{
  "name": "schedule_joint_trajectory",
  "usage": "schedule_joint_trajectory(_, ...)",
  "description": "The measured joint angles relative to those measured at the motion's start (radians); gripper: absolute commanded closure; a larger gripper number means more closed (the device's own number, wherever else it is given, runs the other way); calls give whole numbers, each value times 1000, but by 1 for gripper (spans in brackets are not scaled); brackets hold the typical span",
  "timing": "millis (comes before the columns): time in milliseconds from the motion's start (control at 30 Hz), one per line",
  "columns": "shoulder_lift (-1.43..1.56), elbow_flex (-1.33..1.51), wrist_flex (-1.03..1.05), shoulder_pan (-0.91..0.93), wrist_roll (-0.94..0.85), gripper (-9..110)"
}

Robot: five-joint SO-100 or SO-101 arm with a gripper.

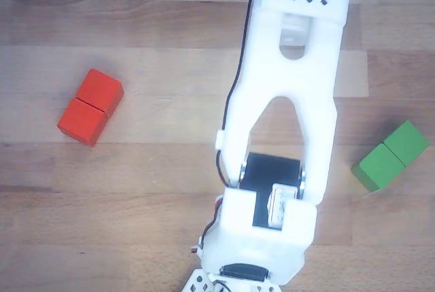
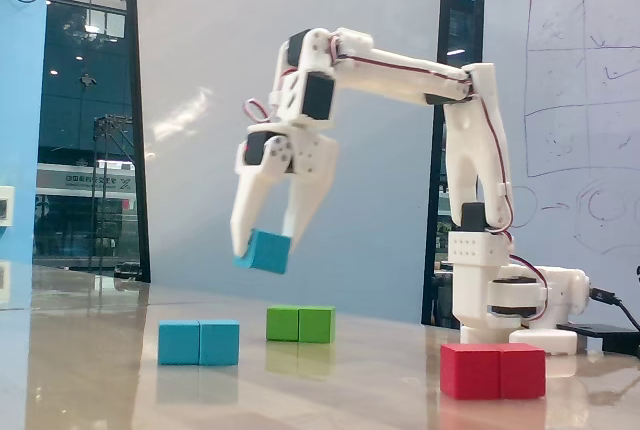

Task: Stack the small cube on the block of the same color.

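Observation:
In the fixed view the small blue cube (image 2: 266, 251) hangs in the air, tilted, with my gripper (image 2: 262, 246) shut on it. It is well above the table, up and to the right of the blue oblong block (image 2: 199, 342), which lies flat on the tabletop at the left. The other view looks straight down on my white arm (image 1: 282, 122); gripper, cube and blue block are out of sight there.
A green oblong block (image 2: 300, 324) (image 1: 391, 156) lies behind the blue one. A red oblong block (image 2: 493, 370) (image 1: 90, 106) sits near the front right in the fixed view. My arm's base (image 2: 515, 295) stands at the right.

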Motion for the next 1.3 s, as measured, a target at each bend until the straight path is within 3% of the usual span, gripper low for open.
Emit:
schedule_joint_trajectory(533, -252, -172, -21, 67, -12, 97)
schedule_joint_trajectory(1300, -293, -175, -40, 80, -12, 97)
